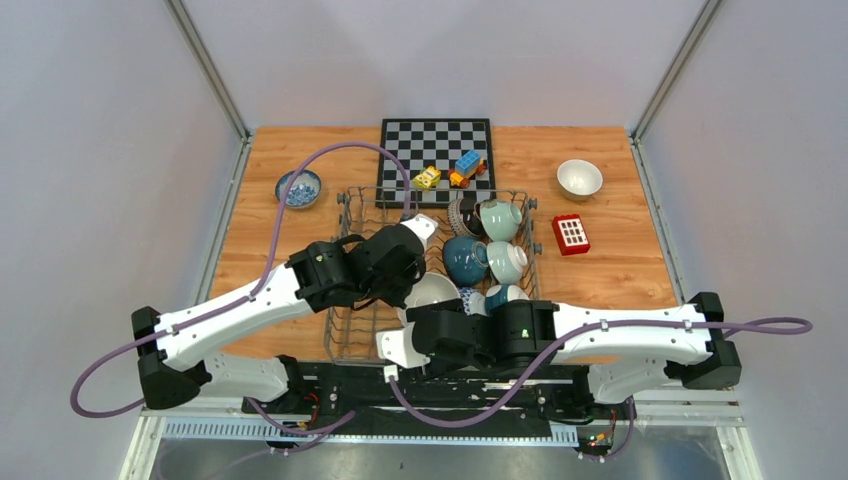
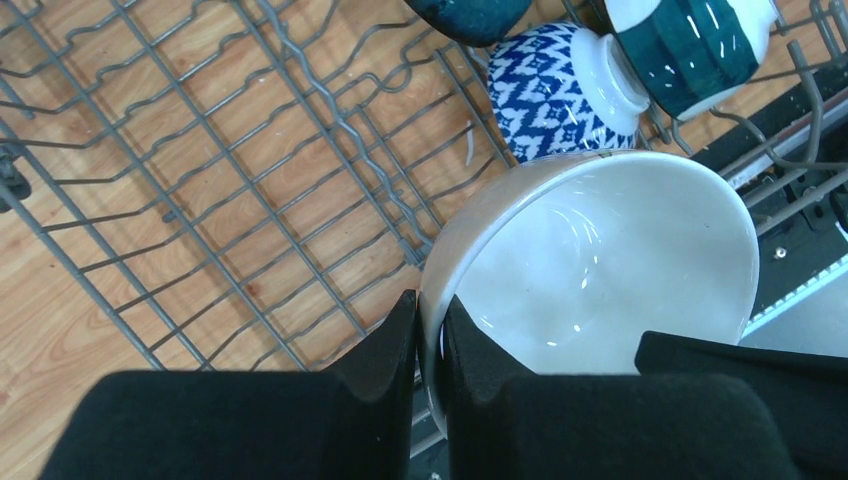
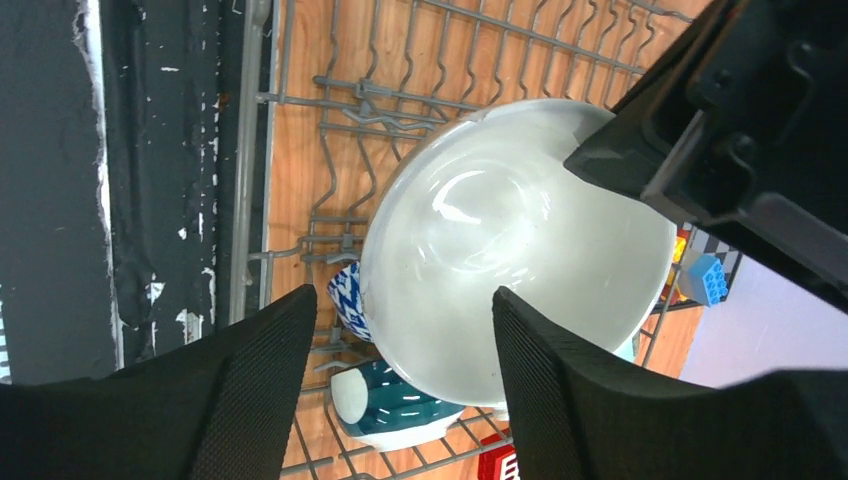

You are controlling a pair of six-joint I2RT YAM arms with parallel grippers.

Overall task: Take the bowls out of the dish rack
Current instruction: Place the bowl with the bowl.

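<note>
Two grippers attend one cream bowl (image 2: 600,260) at the near end of the dish rack (image 1: 365,192): left gripper (image 2: 430,325) pinches its rim, right gripper (image 3: 400,300) stands spread, facing the bowl's open mouth, apparently not touching.

From above, the left arm (image 1: 345,272) and right arm (image 1: 500,335) covered most of the white bowl (image 1: 432,291) above the dish rack (image 1: 347,338). The left wrist view's top edge cut off a teal bowl (image 2: 690,48).
</note>
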